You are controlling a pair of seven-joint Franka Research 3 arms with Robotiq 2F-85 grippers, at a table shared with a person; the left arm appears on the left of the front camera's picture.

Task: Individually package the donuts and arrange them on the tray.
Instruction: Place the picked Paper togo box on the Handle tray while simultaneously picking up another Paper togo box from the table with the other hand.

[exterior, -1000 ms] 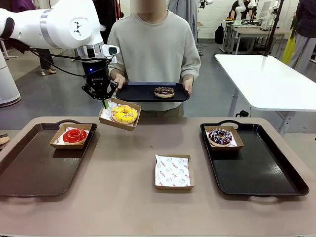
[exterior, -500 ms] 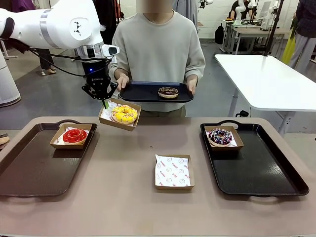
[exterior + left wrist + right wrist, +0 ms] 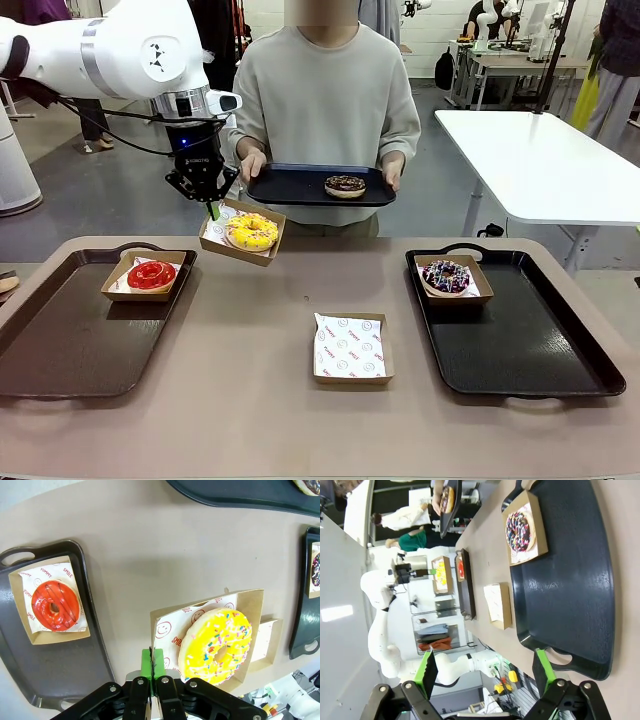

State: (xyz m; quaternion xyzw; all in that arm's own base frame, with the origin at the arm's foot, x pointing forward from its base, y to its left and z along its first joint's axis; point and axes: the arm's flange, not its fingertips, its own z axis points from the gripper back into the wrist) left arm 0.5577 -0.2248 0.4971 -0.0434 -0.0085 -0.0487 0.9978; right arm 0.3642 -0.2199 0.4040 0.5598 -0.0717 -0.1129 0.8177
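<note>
While a person (image 3: 325, 100) beyond the middle of the table holds a dark serving tray (image 3: 290, 185) bearing the chocolate donut (image 3: 345, 186), the left gripper (image 3: 212, 208) has its green pads pressed together on one paper-lined edge of a brown cardboard box (image 3: 262, 252). That box carries the yellow donut (image 3: 251, 231). It hangs in the air just past the left tray's far right corner, clear of the table and slightly tilted.

In the left wrist view the fingers (image 3: 155, 667) bite the box's rim, and the whole donut lies to one side of them, so the load hangs off the grip rather than under it. The left tray lies to the other side, toward the robot's left and nearer the robot. Its far end already holds the red donut (image 3: 151, 274) in its own box, and the bare stretch nearer the robot looks like the free spot. The coming move probably calls for carrying the box leftward and down, keeping the unsupported side level and landing beside the red donut's box, not on it.

An empty paper-lined box (image 3: 350, 348) sits on the table to the right of the left tray. Farther right, the right tray (image 3: 520, 340) holds the sprinkled donut (image 3: 447, 276) in a box. The right gripper (image 3: 485, 657) hovers off that tray's near end, fingers spread wide with nothing between them. The left arm is plainly the nearer one for this placement.
</note>
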